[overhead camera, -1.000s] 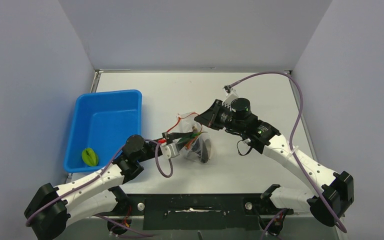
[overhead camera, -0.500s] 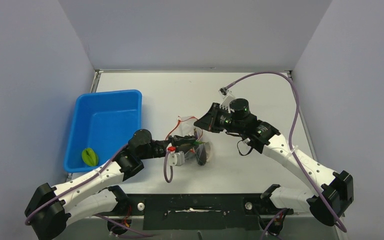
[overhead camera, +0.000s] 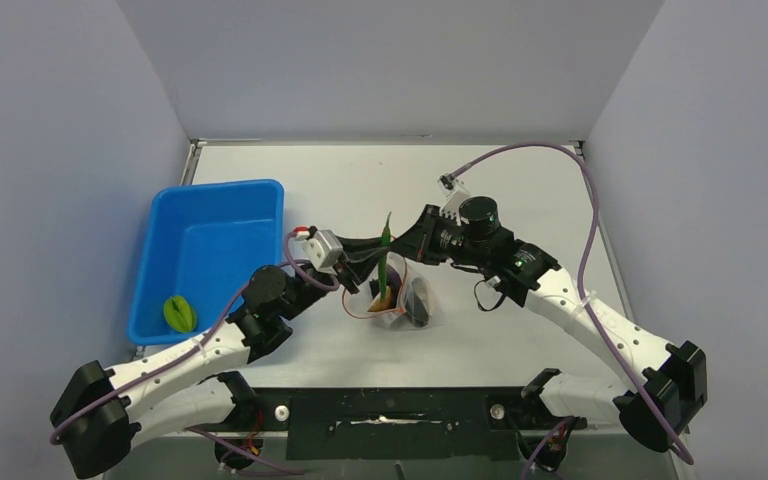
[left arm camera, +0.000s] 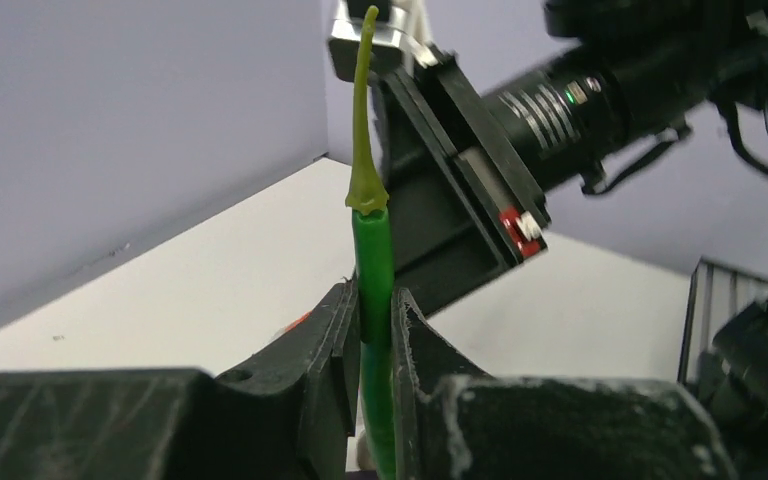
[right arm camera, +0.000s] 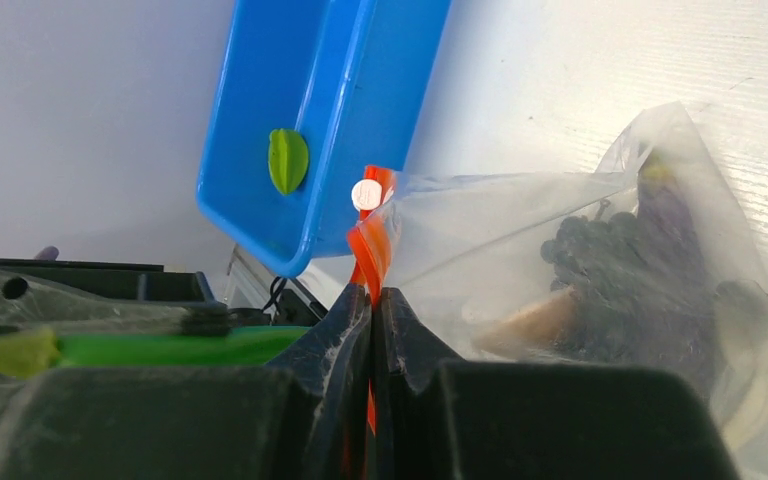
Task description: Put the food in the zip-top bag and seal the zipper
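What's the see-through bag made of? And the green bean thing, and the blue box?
The bag looks like thin clear plastic film: it crinkles, shines, and shows the grapes inside. The green pod seems smooth moulded plastic or rubber, glossy; I can't tell which. The blue tray looks like hard, shiny plastic with stiff, even walls.

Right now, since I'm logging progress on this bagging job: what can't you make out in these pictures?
- Left wrist: the green pod's lower end, hidden between the left fingers.
- Top view: whether its tip is inside the zip-top bag, too small.
- Right wrist: food beside the grape bunch, blurred by crinkled plastic.
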Tool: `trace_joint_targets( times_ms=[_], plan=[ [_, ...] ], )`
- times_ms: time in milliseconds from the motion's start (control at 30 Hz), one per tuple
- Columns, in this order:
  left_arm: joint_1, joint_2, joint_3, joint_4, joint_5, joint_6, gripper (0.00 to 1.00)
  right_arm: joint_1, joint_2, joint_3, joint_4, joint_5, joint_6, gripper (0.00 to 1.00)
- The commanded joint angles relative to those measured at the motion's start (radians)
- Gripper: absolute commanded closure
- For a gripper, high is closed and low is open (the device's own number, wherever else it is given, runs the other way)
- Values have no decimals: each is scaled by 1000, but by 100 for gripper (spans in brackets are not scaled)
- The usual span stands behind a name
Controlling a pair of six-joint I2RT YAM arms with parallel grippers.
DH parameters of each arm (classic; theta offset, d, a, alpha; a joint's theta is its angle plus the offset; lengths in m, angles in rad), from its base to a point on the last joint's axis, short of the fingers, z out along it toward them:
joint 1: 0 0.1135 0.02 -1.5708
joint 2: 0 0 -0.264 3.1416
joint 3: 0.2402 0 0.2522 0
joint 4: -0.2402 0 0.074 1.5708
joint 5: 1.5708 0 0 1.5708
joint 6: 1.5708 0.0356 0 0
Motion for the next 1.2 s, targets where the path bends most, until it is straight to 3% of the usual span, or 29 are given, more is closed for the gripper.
trace_joint_targets(
  times_ms=[0, 200, 333, 433, 567, 733, 800, 967, 1167],
  plan=[
    [-37, -16, 53, 37, -288, -276, 97, -7, -28, 38, 97, 53, 31, 100],
    [-125, -2, -39, 241, -469, -351, 97, -9, -33, 31, 164, 106, 84, 100],
    [-192, 73, -124, 470, -513, -182, 97, -8, -27, 38, 184, 109, 110, 100],
    [-193, 136, -166, 611, -553, -170, 97, -7, -33, 41, 178, 114, 113, 100],
    [-196, 195, -150, 612, -539, -166, 98, -6, -45, 37, 171, 122, 116, 100],
    [-198, 282, -214, 833, -554, -149, 94, -6, -48, 34, 177, 126, 120, 100],
    [-199, 297, -215, 867, -532, -150, 87, -7, -46, 32, 176, 124, 119, 100],
    [-202, 195, -192, 633, -547, -187, 45, -17, -56, 42, 144, 139, 100, 100],
    [-204, -99, -87, -15, -632, -242, 40, -72, -74, 53, 114, 114, 81, 100]
  ],
)
